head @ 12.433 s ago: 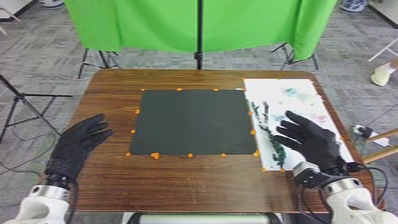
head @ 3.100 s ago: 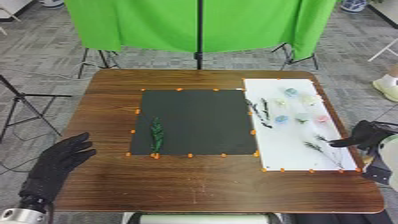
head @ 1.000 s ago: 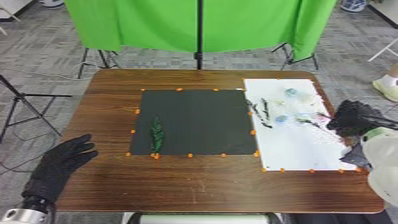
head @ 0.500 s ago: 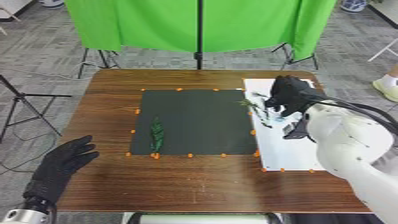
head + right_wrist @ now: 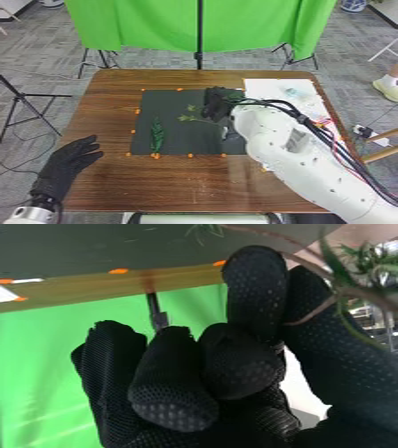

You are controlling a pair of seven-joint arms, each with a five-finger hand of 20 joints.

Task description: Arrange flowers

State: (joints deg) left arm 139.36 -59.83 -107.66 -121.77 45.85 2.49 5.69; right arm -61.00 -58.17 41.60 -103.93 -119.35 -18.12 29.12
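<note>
Our right hand (image 5: 216, 104), fingers curled round a sprig (image 5: 188, 118), has swung off the sheet (image 5: 268, 87) right of the board (image 5: 188, 142) and is now over the board. The fern (image 5: 157, 136) lies left on it; we're probably about to add a second stem.

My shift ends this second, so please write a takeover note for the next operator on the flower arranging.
Left robot hand: open, holding nothing, at the table's left edge.
Right robot hand: over the dark sheet, pinching a leafy stem.
Done: one green sprig lies on the dark sheet's left part.
Left: set down the held stem, then probably bring over pieces from the white sheet, such as the pale blue flower. The right arm hides part of that sheet.
</note>
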